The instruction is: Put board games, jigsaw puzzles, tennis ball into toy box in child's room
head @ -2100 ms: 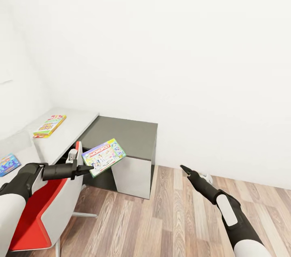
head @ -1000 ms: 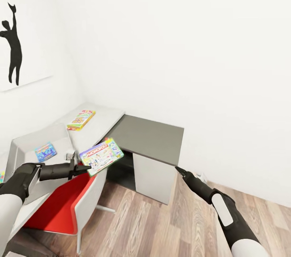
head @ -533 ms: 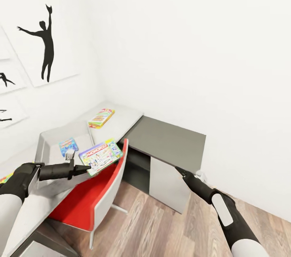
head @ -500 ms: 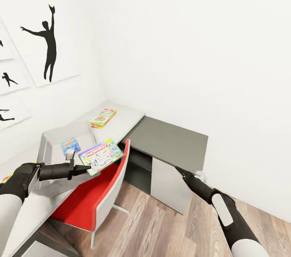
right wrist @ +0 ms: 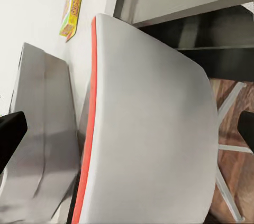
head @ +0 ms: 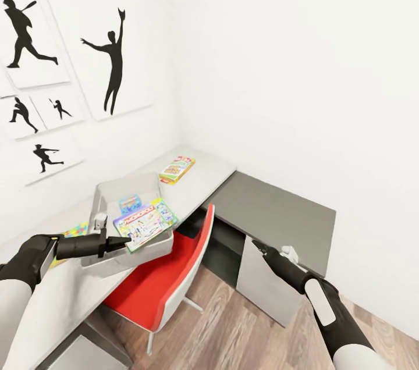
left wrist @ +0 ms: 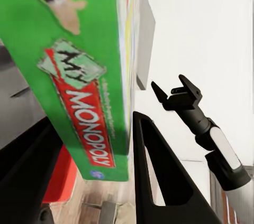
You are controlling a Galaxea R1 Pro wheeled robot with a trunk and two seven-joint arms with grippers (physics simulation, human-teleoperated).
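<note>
Left gripper [head: 119,240] clamped on edge of Monopoly board game [head: 145,224], box held tilted in air over near rim of grey toy box [head: 116,192] on table [head: 201,175].
Second board game [head: 177,169] lies flat on table beyond toy box; a blue box [head: 130,203] lies inside it. Right gripper [head: 258,246] hangs free above floor near red chair [head: 169,283], fingers apart in left wrist view [left wrist: 177,93].
</note>
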